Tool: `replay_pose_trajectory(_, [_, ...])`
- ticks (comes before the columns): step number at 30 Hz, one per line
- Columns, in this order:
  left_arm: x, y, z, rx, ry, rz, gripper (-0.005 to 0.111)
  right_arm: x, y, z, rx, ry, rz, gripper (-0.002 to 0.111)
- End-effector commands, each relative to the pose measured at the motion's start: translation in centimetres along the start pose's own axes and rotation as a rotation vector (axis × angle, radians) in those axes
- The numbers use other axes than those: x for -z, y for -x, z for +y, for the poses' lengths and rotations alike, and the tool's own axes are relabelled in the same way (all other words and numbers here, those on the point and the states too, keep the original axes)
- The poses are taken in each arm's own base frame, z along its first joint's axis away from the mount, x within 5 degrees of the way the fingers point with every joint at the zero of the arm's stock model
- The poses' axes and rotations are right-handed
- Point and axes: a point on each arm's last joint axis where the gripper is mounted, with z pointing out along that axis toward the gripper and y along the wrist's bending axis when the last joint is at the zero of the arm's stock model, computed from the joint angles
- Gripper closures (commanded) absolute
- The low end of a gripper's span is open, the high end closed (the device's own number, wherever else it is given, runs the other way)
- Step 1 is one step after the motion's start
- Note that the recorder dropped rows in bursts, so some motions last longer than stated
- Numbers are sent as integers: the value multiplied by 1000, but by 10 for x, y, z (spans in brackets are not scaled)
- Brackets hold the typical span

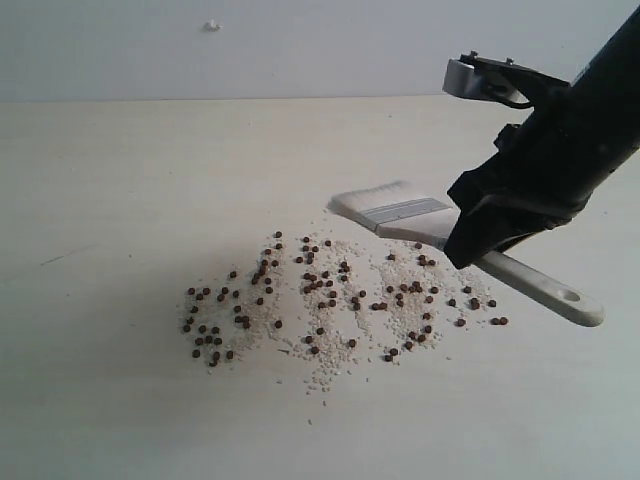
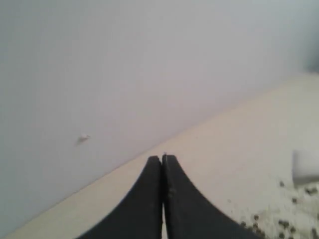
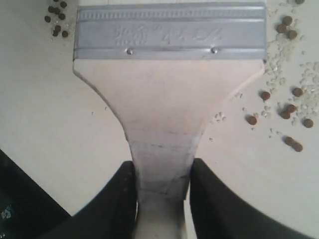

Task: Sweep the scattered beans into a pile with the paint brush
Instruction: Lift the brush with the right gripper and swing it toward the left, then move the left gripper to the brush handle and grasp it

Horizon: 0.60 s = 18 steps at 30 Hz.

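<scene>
The right tool (image 1: 462, 250) is clamped narrow on the pale wooden handle of the paint brush (image 1: 400, 212), with one dark finger (image 3: 117, 199) on each side, just behind where the handle widens toward the silver ferrule (image 3: 169, 32). In the exterior view the beans (image 1: 320, 290) lie scattered among whitish crumbs (image 1: 335, 365) across the middle of the desk (image 1: 120, 200). The brush's bristles sit at about 1 o'clock from them, and its handle end points toward 4 o'clock. The left tool (image 2: 162, 164) is pinched fully together on nothing, held over the desk near a pale wall (image 2: 124, 59).

Black right end effector (image 3: 162, 172) — 2 curved fingers (image 3: 117, 201), probably plastic.
</scene>
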Motion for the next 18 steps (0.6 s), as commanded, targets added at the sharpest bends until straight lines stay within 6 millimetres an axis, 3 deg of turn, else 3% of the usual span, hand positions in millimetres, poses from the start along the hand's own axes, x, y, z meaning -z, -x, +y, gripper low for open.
replay_pose_trajectory(1, [-45,7,-6,-452,-450,176,107,0,3,0,-13,-8,-17,108])
replay_pose_trajectory(3, [-63,9,-9,-507,-474,176,105,0,6,-3,-13,-30,-45,108])
replay_pose_trajectory(5, [-79,6,-17,-659,-491,168,94,-4,11,-6,-17,-31,-43,108])
replay_pose_trajectory(8, [-109,-5,-45,-976,-521,175,78,-14,25,-13,-18,-18,-15,108])
replay_pose_trajectory(13, [-129,-28,-64,-1333,-484,275,77,-21,42,-22,6,-21,-6,108])
replay_pose_trajectory(16, [-137,-46,-81,-1472,-576,274,77,-26,58,-28,8,-21,-12,108])
replay_pose_trajectory(18, [-139,-52,-89,-1478,-611,272,77,-30,63,-31,12,-19,-6,108])
